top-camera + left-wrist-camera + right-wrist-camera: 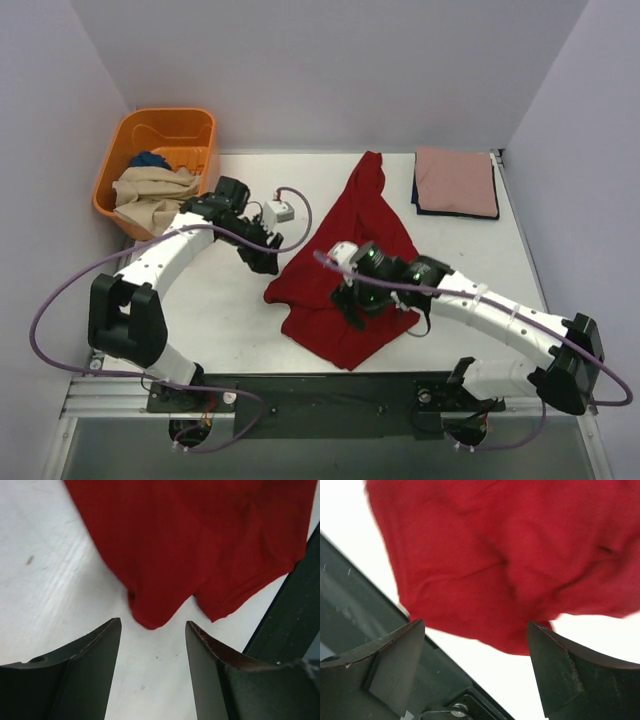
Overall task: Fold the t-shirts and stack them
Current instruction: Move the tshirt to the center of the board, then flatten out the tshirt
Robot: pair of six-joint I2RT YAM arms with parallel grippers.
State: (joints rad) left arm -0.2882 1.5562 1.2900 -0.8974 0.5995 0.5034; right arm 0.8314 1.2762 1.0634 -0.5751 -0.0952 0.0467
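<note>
The dark red t-shirt [360,215] lies crumpled across the middle of the table [230,320], one narrow end reaching toward the table's far edge and the broader, bunched part spreading toward its near edge; it is not folded. The left gripper [265,262] hovers over the table's left half, just beside the shirt's left edge; in the left wrist view its jaws stand apart with nothing between them, and a rounded fold of the red cloth sits just ahead of the tips on the bare white surface. The right gripper [350,310] hangs over the near part of the shirt, toward the table's near edge; in the right wrist view its jaws are spread wide and empty, with wrinkled red cloth beyond them and the dark rail [330,390] along the table's near edge to one side. At the table's far right corner a dusty pink t-shirt [455,178] lies folded flat on a navy t-shirt [418,200], whose edge shows along the left and near sides. At the table's far left corner stands an orange basket [130,135]; a beige t-shirt [150,190] spills over its near rim, and a blue t-shirt [150,158] lies behind it inside.
</note>
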